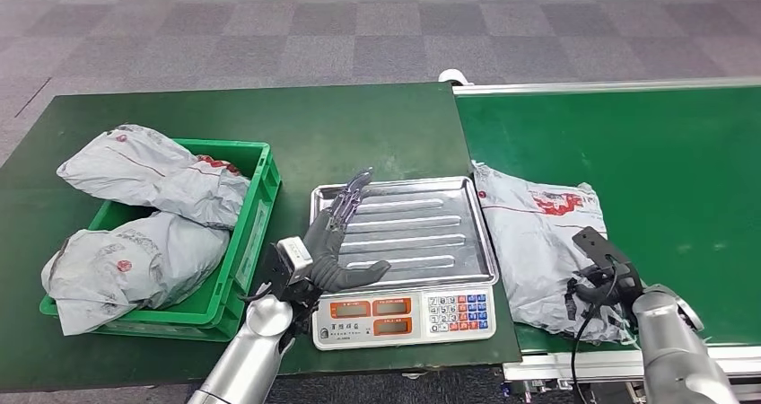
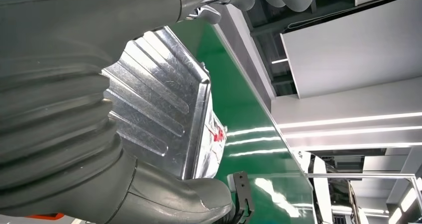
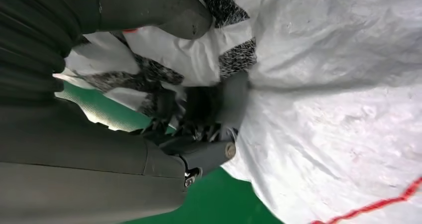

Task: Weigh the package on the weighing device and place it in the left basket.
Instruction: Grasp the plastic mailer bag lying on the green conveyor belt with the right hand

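Observation:
A grey plastic package (image 1: pixel 538 233) with red print lies on the green conveyor, just right of the scale. My right hand (image 1: pixel 599 278) grips its near right corner; up close its fingers (image 3: pixel 234 99) dig into the bunched wrap of the package (image 3: pixel 338 109). The scale's steel tray (image 1: pixel 413 224) is bare, with its display (image 1: pixel 372 316) facing me. Stretched flat over the tray's left side is my left hand (image 1: pixel 334 242), fingers spread and holding nothing. In the left wrist view, the left hand (image 2: pixel 74 109) sits over the ribbed tray (image 2: pixel 164 109). The green basket (image 1: pixel 262 193) stands left of the scale.
Two grey packages (image 1: pixel 153 175) (image 1: pixel 126 260) lie in the basket and spill over its rim. The conveyor belt (image 1: pixel 646 144) runs on to the right behind a metal rail. Dark green tabletop (image 1: pixel 359 126) lies bare behind the scale.

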